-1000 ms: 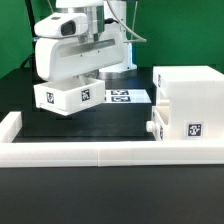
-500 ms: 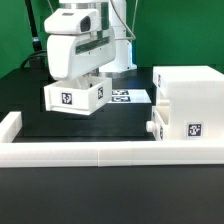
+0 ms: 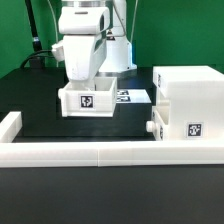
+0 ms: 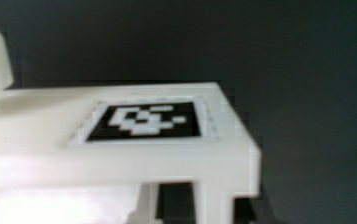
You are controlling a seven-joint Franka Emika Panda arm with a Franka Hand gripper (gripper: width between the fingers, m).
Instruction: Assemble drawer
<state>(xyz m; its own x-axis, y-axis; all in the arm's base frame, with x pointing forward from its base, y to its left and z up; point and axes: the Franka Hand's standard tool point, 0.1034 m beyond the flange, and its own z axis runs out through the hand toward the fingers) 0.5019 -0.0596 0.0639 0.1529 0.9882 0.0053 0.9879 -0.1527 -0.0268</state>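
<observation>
My gripper (image 3: 86, 88) is shut on a small white tray (image 3: 88, 100), gripping one of its walls from above. The tray sits level over the black table, its square tag facing the exterior camera. I cannot tell whether it touches the table. In the wrist view the tray's tagged wall (image 4: 148, 120) fills the lower left of the frame, with my gripper (image 4: 205, 205) clamped on its edge and both dark fingers (image 4: 175, 203) showing. The tall white housing (image 3: 190, 95) stands at the exterior view's right, apart from the held tray. A second tray sits in its lower slot, its knob (image 3: 150, 128) pointing to the exterior view's left.
The long low white border wall (image 3: 100, 150) runs along the front, with a side piece running back at the exterior view's left. The marker board (image 3: 128, 96) lies flat behind the held tray. The arm's white base stands behind it.
The gripper has turned the tray, so the tray now sits square with its tag facing the camera instead of angled.
</observation>
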